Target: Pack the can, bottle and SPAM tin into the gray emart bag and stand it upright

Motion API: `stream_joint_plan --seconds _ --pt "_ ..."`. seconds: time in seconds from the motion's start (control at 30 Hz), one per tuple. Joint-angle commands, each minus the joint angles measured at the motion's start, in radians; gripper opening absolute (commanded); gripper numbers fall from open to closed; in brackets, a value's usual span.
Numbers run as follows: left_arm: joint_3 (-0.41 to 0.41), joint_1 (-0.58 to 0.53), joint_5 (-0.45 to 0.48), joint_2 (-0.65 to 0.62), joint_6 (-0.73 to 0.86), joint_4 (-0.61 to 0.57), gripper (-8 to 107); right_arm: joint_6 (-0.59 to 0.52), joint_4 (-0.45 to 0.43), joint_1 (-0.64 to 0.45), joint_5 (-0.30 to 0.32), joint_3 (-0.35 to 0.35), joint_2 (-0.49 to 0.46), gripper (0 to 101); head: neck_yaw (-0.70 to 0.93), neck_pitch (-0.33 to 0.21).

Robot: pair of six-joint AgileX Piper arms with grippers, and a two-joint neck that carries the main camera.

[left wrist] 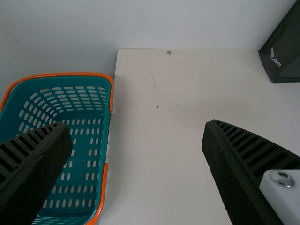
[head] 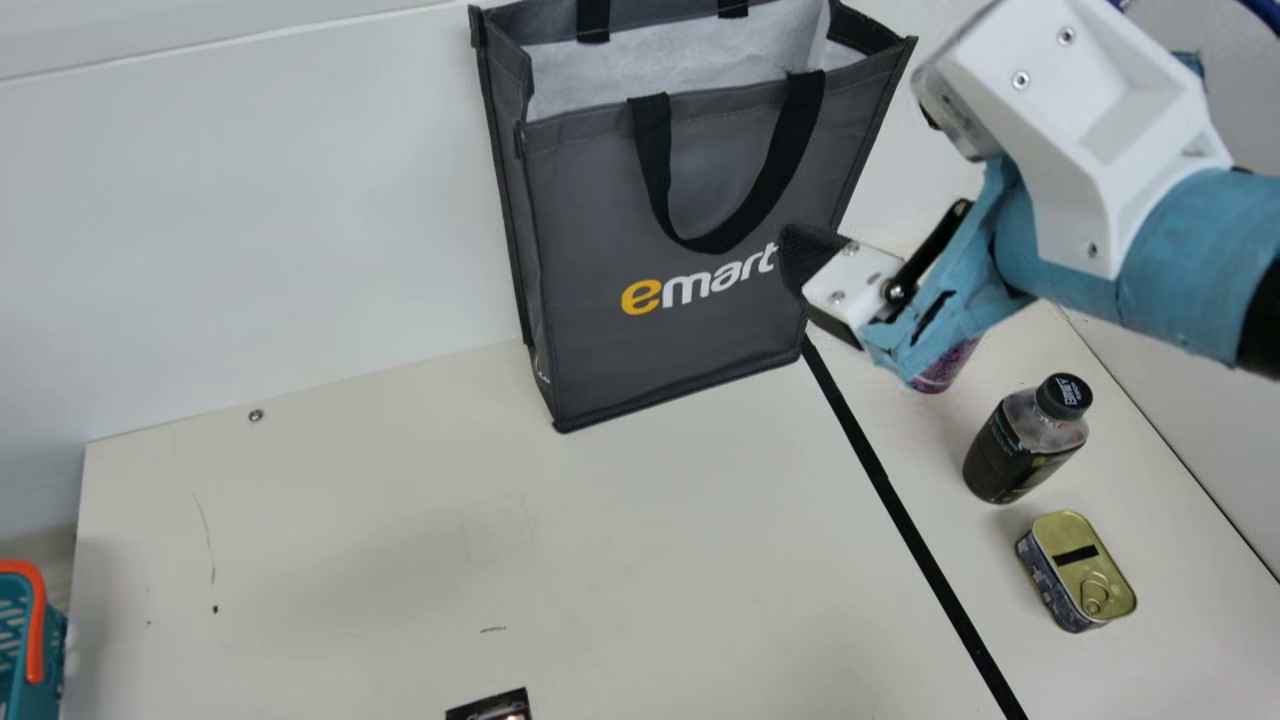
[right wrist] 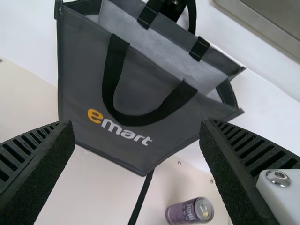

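Observation:
The gray emart bag [head: 690,200] stands upright at the table's back, its top open. My right gripper [head: 800,270] is in front of the bag's right side; in the right wrist view the right gripper [right wrist: 138,164] stands open with the bag [right wrist: 140,103] beyond its fingers. The purple can [head: 940,370] is partly hidden below the right gripper; the right wrist view shows the can [right wrist: 190,211] too. The dark bottle [head: 1028,440] stands right of the black line, with the tin [head: 1078,570] lying nearer. My left gripper [left wrist: 136,164] is open, between its fingers only table and basket behind.
A teal basket with orange handles [left wrist: 89,154] stands at the table's left side. A black strip [head: 900,510] runs along the table between the bag and the bottle side. A small dark object [head: 492,706] shows at the near edge. A wall [head: 280,220] rises behind the table.

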Motion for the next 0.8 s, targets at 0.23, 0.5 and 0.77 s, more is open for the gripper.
stream_joint_plan --seconds 0.23,0.5,0.77 --pt "0.000 0.000 0.000 0.000 0.000 0.000 90 -0.117 0.073 -0.035 0.010 -0.109 0.104 95 -0.001 -0.023" --pt "0.000 0.000 0.000 0.000 0.000 0.000 90 -0.204 0.128 -0.060 0.032 -0.226 0.211 95 -0.001 -0.023" --pt "0.000 0.000 0.000 0.000 0.000 0.000 90 -0.278 0.176 -0.080 0.075 -0.367 0.329 95 -0.001 -0.023"
